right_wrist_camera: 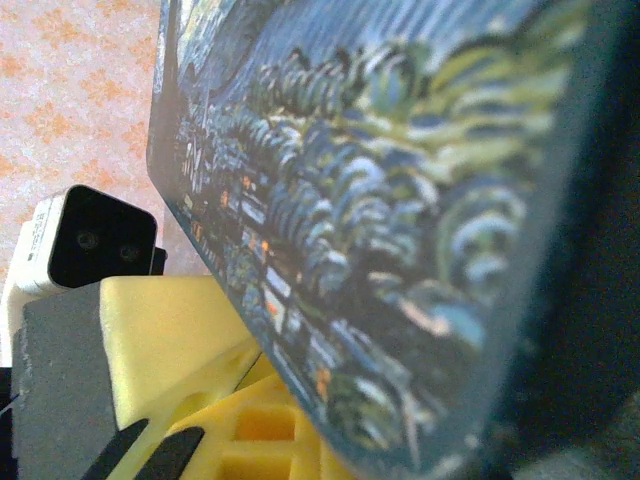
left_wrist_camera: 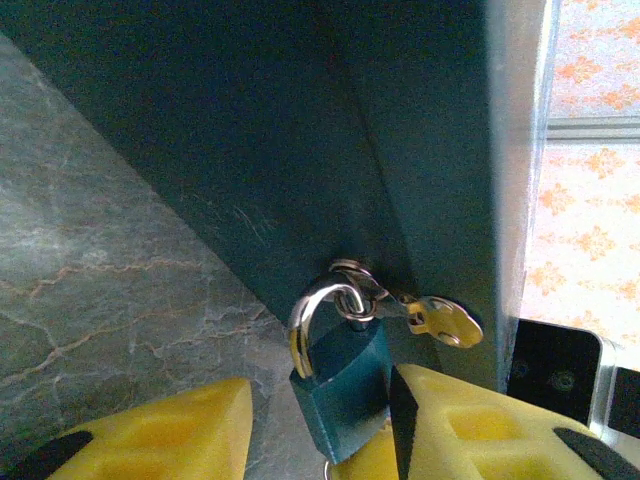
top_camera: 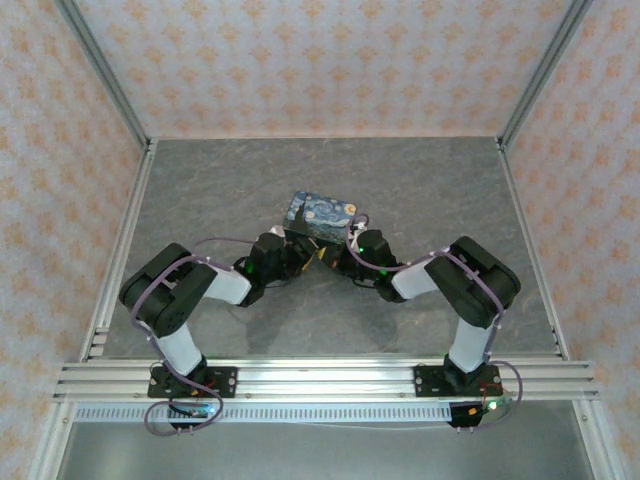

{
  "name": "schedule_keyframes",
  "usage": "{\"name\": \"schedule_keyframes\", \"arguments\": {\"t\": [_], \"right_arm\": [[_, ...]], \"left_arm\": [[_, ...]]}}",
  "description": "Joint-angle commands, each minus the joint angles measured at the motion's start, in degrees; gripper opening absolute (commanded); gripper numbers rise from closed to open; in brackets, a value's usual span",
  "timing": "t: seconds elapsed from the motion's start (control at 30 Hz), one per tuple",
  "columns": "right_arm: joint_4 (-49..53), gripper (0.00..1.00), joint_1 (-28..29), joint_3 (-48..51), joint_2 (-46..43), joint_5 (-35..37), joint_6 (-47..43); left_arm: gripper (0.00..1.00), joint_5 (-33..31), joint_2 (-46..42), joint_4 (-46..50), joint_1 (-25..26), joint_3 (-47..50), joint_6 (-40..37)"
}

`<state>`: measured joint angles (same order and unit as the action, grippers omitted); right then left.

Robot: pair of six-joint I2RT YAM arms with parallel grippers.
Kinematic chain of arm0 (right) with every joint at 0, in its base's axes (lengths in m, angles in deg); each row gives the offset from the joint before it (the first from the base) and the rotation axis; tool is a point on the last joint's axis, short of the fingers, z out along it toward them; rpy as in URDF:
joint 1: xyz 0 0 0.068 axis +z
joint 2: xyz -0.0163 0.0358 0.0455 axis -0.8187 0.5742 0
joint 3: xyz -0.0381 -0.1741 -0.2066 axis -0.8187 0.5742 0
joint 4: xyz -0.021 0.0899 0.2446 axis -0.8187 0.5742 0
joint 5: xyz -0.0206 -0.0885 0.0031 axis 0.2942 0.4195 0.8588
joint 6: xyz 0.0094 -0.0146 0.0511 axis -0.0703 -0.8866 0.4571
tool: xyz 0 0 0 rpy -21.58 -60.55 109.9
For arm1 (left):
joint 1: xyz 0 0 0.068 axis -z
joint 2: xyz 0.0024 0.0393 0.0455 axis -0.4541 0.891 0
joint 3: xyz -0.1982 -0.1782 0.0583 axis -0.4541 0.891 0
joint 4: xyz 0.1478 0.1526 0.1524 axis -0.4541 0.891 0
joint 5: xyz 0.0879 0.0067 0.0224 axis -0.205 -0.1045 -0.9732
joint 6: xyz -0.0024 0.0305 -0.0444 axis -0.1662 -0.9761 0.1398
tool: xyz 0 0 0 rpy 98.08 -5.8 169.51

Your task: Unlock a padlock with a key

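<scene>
Grasp step, I am judging: the left tool [left_wrist_camera: 322, 420] is closing around the padlock [left_wrist_camera: 345, 385] against the tin [left_wrist_camera: 300, 150], the key [left_wrist_camera: 447, 322] in the lock. The right tool [right_wrist_camera: 215, 395] is sitting closed by the tin. Next: clamping the padlock body squarely.

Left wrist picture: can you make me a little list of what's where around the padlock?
padlock: blue, hanging from the tin's clasp
key: in the lock, at the underside
left claw: closing, yellow fingers either side of the padlock
tin: starry painting, behind the padlock
</scene>
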<state>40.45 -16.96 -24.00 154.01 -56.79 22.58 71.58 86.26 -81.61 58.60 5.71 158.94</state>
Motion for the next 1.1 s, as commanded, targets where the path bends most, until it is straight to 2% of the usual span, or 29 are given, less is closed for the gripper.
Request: {"name": "schedule_keyframes", "arguments": {"t": [0.0,0.3,0.43,0.5,0.67,0.8,0.93,1.07], "right_arm": [[-3.36,0.00,0.59,-1.49,-1.62,-1.15,1.93],[-4.22,0.00,0.59,-1.65,-1.73,-1.94,4.98],[-4.85,0.00,0.59,-1.25,-2.42,-2.06,5.91],[-3.90,0.06,0.59,-0.50,-3.68,-1.48,5.21],[4.29,0.29,0.59,1.80,-9.07,1.71,0.00],[11.67,0.40,0.07,3.66,-15.01,4.51,-4.79],[24.99,0.49,0.06,2.88,-23.46,9.89,-14.86],[35.43,0.61,0.06,1.03,-32.87,15.54,-28.56]], "left_arm": [[0.40,-2.32,0.95,-2.08,0.48,-1.62,0.46],[0.30,-3.09,1.61,-2.03,0.44,-1.80,0.56],[0.23,-3.62,1.13,-1.65,0.47,-1.71,0.42],[0.19,-3.79,0.67,-1.01,0.46,-1.71,0.22],[0.13,-4.33,-1.25,1.74,0.46,-1.67,0.55],[0.08,-4.28,-2.82,4.70,0.44,-1.97,2.41],[0.04,-3.24,-4.32,8.33,0.48,-2.82,4.12],[0.03,-2.16,-6.37,11.72,0.57,-3.85,5.56]]}}
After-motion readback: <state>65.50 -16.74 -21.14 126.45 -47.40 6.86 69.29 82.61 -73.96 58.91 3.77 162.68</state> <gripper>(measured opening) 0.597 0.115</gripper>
